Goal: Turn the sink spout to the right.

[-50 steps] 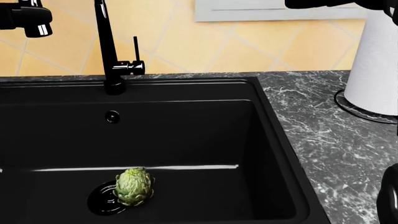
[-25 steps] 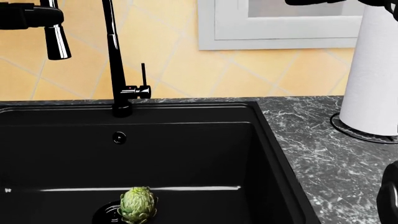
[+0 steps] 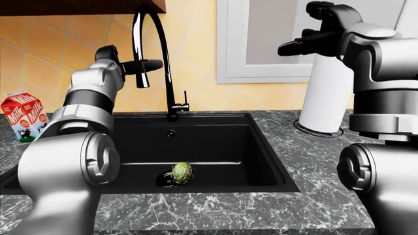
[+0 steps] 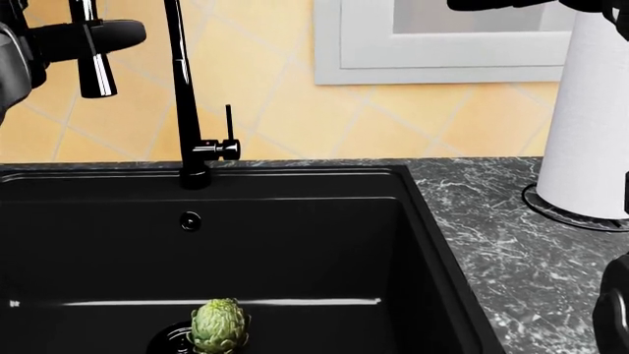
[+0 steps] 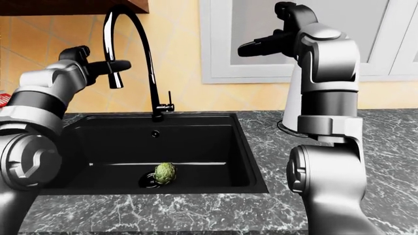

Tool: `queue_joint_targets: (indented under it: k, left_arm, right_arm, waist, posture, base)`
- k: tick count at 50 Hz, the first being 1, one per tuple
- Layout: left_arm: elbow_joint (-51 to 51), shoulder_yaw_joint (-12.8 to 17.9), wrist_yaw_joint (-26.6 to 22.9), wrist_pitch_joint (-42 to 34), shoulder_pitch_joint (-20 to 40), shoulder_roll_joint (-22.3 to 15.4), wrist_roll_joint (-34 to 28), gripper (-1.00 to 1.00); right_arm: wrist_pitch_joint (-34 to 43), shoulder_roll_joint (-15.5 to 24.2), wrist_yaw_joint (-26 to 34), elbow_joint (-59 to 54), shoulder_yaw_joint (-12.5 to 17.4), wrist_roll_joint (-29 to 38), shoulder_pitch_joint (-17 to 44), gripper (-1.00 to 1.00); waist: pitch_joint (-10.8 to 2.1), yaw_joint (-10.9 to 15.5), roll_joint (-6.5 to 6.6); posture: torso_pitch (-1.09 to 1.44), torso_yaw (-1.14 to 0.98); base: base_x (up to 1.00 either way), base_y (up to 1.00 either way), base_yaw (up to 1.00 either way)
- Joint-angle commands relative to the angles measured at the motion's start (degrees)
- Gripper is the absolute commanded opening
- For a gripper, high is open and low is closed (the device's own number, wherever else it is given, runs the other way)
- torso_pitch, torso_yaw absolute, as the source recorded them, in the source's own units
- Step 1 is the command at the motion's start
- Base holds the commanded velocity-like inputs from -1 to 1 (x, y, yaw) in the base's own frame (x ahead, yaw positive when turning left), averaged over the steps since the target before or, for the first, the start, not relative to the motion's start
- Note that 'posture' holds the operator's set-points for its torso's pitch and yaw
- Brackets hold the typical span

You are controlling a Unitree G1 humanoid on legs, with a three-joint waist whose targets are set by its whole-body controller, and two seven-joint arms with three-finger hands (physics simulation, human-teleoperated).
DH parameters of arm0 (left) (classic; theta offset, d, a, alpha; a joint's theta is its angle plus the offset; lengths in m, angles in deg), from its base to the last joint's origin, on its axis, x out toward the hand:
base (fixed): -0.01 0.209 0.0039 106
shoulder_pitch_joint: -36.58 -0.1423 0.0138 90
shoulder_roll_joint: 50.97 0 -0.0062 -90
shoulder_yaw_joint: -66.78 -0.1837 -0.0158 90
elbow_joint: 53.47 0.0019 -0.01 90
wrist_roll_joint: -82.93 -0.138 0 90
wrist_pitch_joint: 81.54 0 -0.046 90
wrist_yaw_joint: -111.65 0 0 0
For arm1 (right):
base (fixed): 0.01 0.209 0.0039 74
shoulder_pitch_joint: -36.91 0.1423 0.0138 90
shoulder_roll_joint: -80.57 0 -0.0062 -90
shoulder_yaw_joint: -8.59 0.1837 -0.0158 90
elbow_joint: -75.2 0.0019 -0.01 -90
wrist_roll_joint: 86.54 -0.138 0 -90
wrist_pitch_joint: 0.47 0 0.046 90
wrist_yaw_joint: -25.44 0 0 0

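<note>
The grey marbled counter (image 3: 313, 161) spans both eye views, with the black sink basin (image 3: 215, 147) set into it. The two silver arms fill the sides of the eye views; the head view shows only parts of them, at its left and right edges. A white paper towel roll (image 3: 325, 98) stands on the counter right of the basin, below a white-framed window (image 5: 222, 49), and partly behind the raised right arm in the right-eye view.

The black gooseneck spout (image 3: 151, 44) rises from the basin's far rim, arches over and ends in a nozzle on its left, above the left part of the basin. Its side lever (image 4: 228, 125) stands upright beside the base.

The left hand (image 3: 134, 66) is raised at nozzle height, its dark fingers reaching rightward across the nozzle; the head view shows a finger (image 4: 94, 37) crossing the nozzle, but whether the hand grips it I cannot tell. The right hand (image 5: 264, 46) is held high before the window, fingers extended leftward and apart, holding nothing.

The left-eye view shows a milk carton (image 3: 23, 115) at the far left, the right-eye view only a sliver of it. A green artichoke (image 4: 218, 326) lies on the drain (image 3: 163, 180).
</note>
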Motion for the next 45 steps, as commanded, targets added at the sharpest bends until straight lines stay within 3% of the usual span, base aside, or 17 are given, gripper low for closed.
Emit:
queue_joint_targets:
  k: [1,13,45]
  left_arm:
    - [-1.8,0.1,0.1,1.3,1.7,0.4,0.3,1.00]
    - [-2.1,-0.7,0.9,0.7,2.4,4.7,-0.2,1.00]
    - [-4.0,-3.5,1.2,-0.1,2.7,10.8,0.0,1.00]
  right_arm:
    - [-1.7,0.4,-0.2,1.6,0.2,-0.1,2.0,1.00]
    - [-1.5,0.6,0.0,1.4,0.2,-0.1,2.3,1.00]
    - [-0.3,1.0,0.3,3.0,0.3,-0.1,2.4,1.00]
  waist:
    - [-0.24,-0.1,-0.02]
    - [-0.36,-0.2,-0.38]
    - [-0.56,-0.3,-0.93]
  posture:
    - [-0.68,0.00]
    - [-0.68,0.00]
    - [-0.68,0.00]
  base:
    - [0.00,0.00,0.00]
    - [0.00,0.00,0.00]
    - [0.00,0.00,0.00]
